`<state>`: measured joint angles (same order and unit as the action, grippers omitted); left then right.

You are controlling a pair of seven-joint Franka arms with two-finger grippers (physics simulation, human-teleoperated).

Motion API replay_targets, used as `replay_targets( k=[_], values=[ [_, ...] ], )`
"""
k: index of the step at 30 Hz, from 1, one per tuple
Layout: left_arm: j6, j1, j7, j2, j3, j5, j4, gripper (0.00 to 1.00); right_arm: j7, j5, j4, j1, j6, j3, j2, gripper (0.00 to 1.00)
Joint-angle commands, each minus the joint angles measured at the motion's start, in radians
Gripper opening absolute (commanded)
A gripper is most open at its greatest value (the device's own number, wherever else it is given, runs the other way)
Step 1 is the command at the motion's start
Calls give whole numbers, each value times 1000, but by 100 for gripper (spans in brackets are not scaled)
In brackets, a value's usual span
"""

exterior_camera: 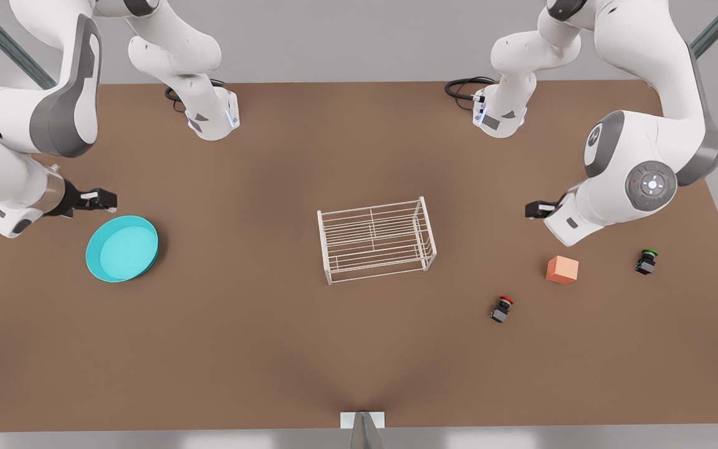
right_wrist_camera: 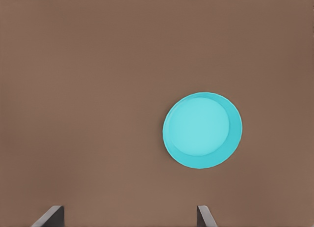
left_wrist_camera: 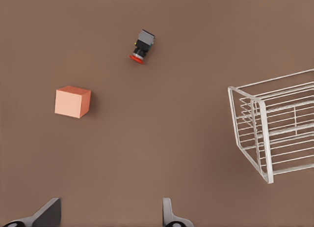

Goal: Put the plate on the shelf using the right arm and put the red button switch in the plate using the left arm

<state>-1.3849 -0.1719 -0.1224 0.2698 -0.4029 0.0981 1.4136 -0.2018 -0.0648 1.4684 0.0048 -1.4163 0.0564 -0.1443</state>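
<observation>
A round turquoise plate (exterior_camera: 122, 248), smooth and shallow with a raised rim, lay flat on the matte brown table (exterior_camera: 240, 349) toward the front view's left. A small white wire shelf (exterior_camera: 376, 240), rectangular with a gridded top and thin legs, stood upright at the table's middle, well apart from the plate. The tiny red button switch (exterior_camera: 502, 308), black-bodied with a round red cap, lay tipped on its side toward the front view's right. Near it sat a plain orange cube (exterior_camera: 562, 269), and farther right a like switch with a green cap (exterior_camera: 646, 261).

The green-capped switch appeared in the front view. The left wrist view took in the red button switch (left_wrist_camera: 142, 46), the cube (left_wrist_camera: 72, 101) and one end of the shelf (left_wrist_camera: 274, 126). The right wrist view looked down on the plate (right_wrist_camera: 202, 130) with bare table around it.

The left gripper (left_wrist_camera: 110, 214) hung above the table near the cube, its jaws spread wide and holding nothing. The right gripper (right_wrist_camera: 130, 217) hovered just beside the plate's far rim, jaws likewise parted wide and touching nothing.
</observation>
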Motion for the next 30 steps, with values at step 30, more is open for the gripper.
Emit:
replay_targets(
  k=[30],
  values=[
    [-23,-8,-45,26,1,0,1,100,-926,270,334,-551,-800,5,-449,100]
  ],
)
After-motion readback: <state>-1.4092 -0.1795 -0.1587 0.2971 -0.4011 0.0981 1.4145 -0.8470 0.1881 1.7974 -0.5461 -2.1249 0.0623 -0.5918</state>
